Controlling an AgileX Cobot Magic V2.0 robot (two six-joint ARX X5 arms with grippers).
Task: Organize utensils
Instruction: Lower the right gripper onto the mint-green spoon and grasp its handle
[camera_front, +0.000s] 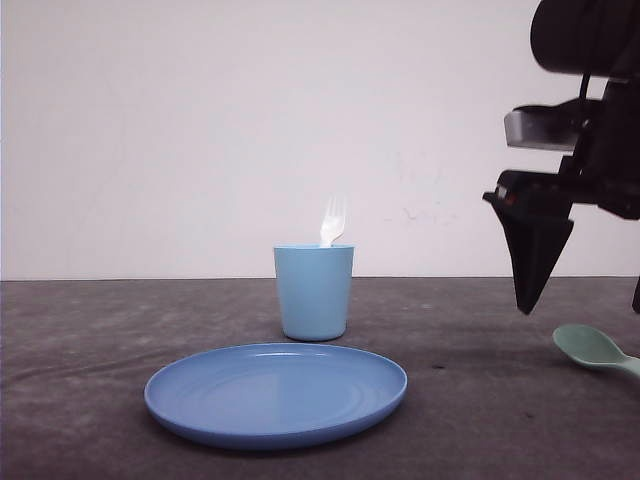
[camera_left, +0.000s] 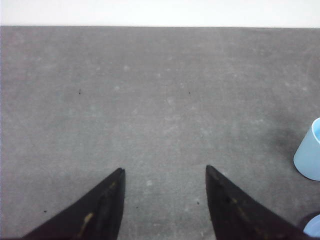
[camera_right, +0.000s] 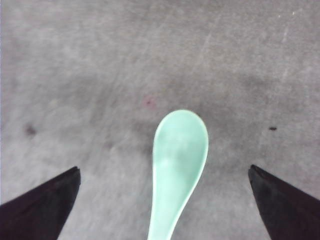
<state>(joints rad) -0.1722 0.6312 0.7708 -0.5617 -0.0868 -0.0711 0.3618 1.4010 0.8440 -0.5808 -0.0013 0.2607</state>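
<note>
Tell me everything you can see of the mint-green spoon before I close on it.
The pale mint-green plastic spoon lies flat on the grey table, bowl up, smooth and rounded, seemingly empty. Its handle runs out of frame. In the right wrist view it sits between the open right gripper fingers, untouched. In the front view it lies right of the round blue plate.

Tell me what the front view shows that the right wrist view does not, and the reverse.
Front view: the white fork standing in the light blue cup, and the blue plate in front of the cup.

Right wrist view: both fingers of the right gripper spread wide, with the spoon lying between them, untouched.

Both: the mint-green spoon lying on the grey table.
</note>
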